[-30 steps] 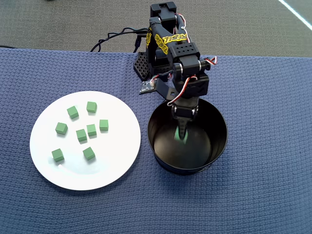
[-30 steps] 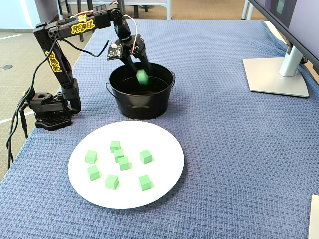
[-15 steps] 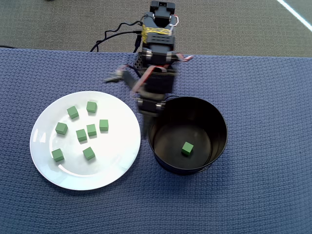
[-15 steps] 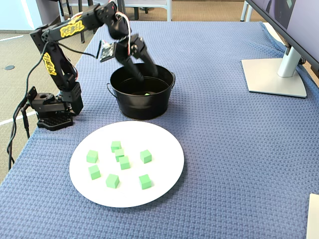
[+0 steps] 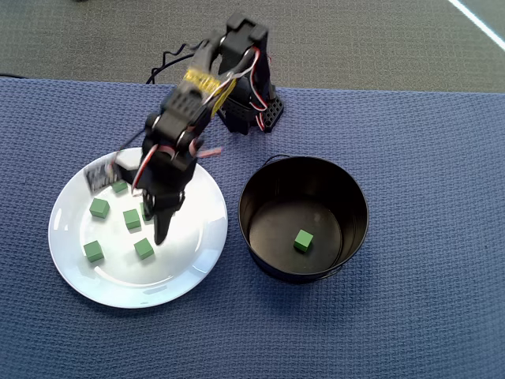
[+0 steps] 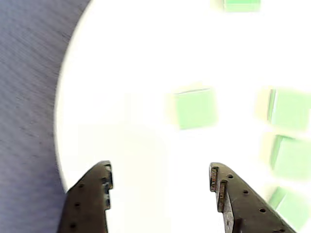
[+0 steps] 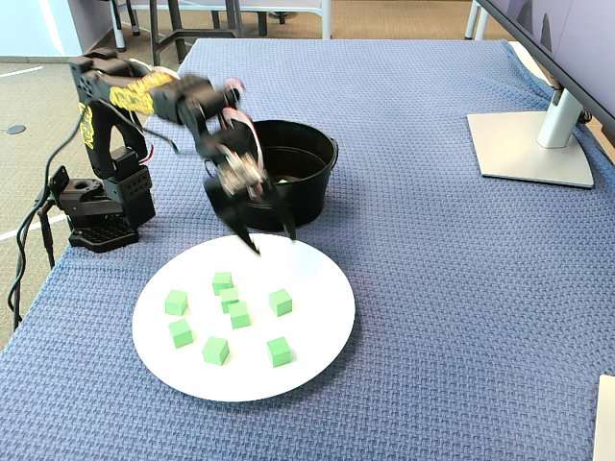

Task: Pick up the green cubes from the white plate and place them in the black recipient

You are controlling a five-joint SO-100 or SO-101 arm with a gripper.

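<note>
Several small green cubes (image 7: pixel 280 302) lie on the white plate (image 7: pixel 317 327), which sits left of the black recipient (image 5: pixel 357 207) in the overhead view. One green cube (image 5: pixel 303 241) rests on the recipient's floor. My gripper (image 5: pixel 162 233) hangs low over the plate's middle, open and holding nothing. In the wrist view the gripper (image 6: pixel 159 174) has one cube (image 6: pixel 194 108) ahead of its gap, apart from both fingers, with more cubes (image 6: pixel 287 109) to the right. In the fixed view the gripper (image 7: pixel 272 240) is above the plate's far edge. The arm hides some cubes in the overhead view.
A blue woven cloth (image 5: pixel 426 316) covers the table. The arm's base (image 7: pixel 101 206) and its cables stand at the table's left edge in the fixed view. A grey monitor stand (image 7: pixel 533 144) sits at the far right. The cloth ends at grey floor (image 5: pixel 379 39).
The gripper let the green cube drop into the black recipient, then swung from above it across to the white plate and now hangs open over the cubes.
</note>
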